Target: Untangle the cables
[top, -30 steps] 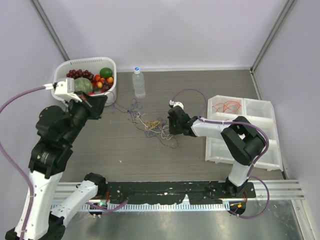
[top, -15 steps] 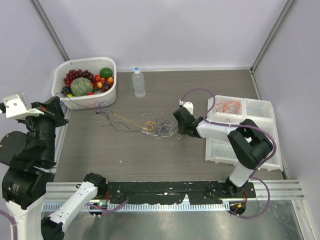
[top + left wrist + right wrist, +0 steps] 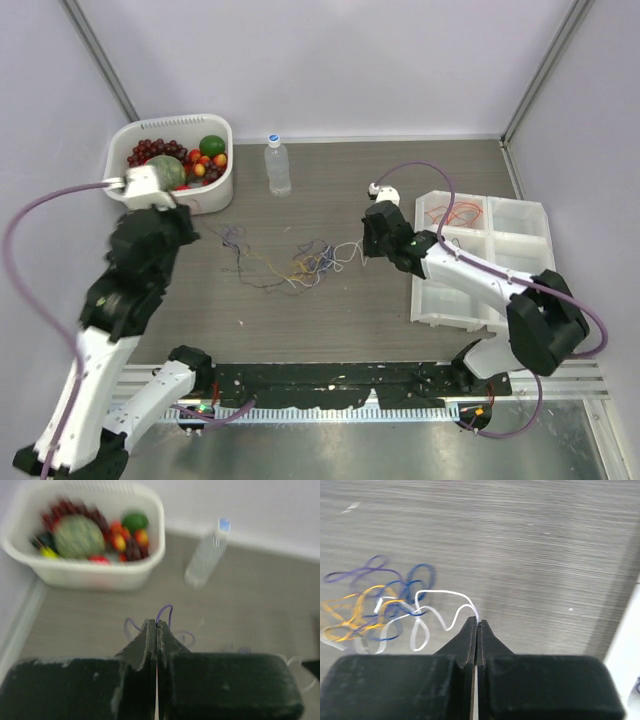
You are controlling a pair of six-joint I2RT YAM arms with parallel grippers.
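The cables (image 3: 300,260) lie in a loose tangle of purple, blue, orange and white wires at mid table. My left gripper (image 3: 156,624) is shut on a purple cable (image 3: 165,614) whose loop rises from the fingertips; in the top view it (image 3: 190,228) hangs left of the tangle. My right gripper (image 3: 477,621) is shut on a white cable (image 3: 437,610) that loops left into blue and orange wires (image 3: 365,615); in the top view it (image 3: 368,243) is at the tangle's right end.
A white basket (image 3: 215,190) of fruit stands at the back left, also in the left wrist view (image 3: 85,575). A clear water bottle (image 3: 277,165) stands right of it. A white compartment tray (image 3: 500,265) at the right holds red and orange wires (image 3: 458,212).
The left arm swung out left, stretching the tangle, then came back toward the middle. The right gripper moved right and back with the white cable. The tangle is looser and spread wider.
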